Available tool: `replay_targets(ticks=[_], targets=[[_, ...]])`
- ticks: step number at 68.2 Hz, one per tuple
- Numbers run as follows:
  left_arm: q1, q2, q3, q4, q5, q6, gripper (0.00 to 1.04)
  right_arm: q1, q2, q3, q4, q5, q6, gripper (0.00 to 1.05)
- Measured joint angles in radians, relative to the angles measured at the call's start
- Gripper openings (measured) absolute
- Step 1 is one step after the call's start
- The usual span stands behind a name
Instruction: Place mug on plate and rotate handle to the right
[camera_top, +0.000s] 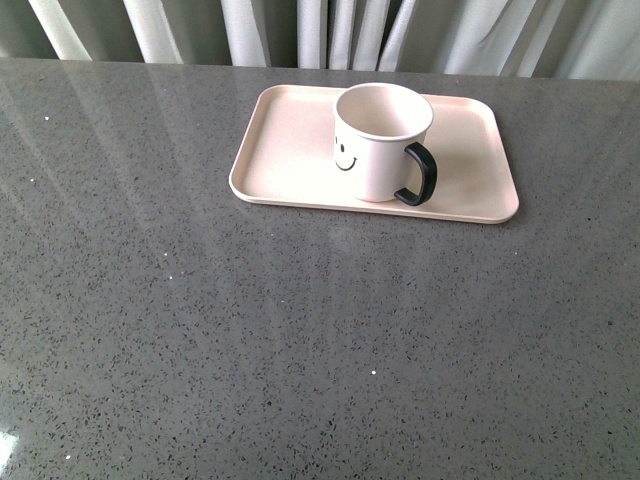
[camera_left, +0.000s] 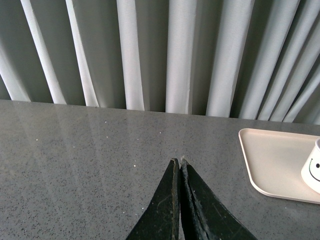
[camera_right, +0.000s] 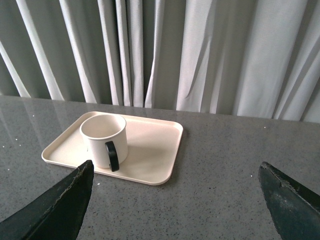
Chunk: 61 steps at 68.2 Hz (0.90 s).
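The cream-white mug (camera_top: 380, 135) with a black smiley face stands upright on the pale pink plate (camera_top: 290, 150) at the back of the table. Its black handle (camera_top: 420, 175) points to the front right. Neither gripper shows in the front view. In the right wrist view the mug (camera_right: 102, 137) and its handle (camera_right: 112, 155) sit on the plate (camera_right: 155, 150); my right gripper (camera_right: 175, 172) is open and empty, well short of the plate. My left gripper (camera_left: 179, 161) is shut and empty, to the left of the plate (camera_left: 270, 160), with the mug (camera_left: 314, 167) at the frame edge.
The table is dark grey speckled stone (camera_top: 300, 350). Pale grey curtains (camera_top: 330, 30) hang along its far edge, just behind the plate.
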Motion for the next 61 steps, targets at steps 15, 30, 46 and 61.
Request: replay_targets(ticks=[15, 30, 46, 61], targets=[[0.0, -0.104, 0.0, -0.101, 0.0, 0.0, 0.01, 0.0, 0.0, 0.0, 0.0, 0.0, 0.0, 0.96], [0.0, -0.192, 0.0, -0.188, 0.0, 0.0, 0.01, 0.0, 0.0, 0.0, 0.0, 0.0, 0.0, 0.96], [0.0, -0.251, 0.0, -0.248, 0.0, 0.0, 0.01, 0.0, 0.0, 0.0, 0.0, 0.0, 0.0, 0.96], [0.001, -0.413, 0.0, -0.428, 0.0, 0.001, 0.01, 0.0, 0.0, 0.0, 0.0, 0.0, 0.0, 0.96]])
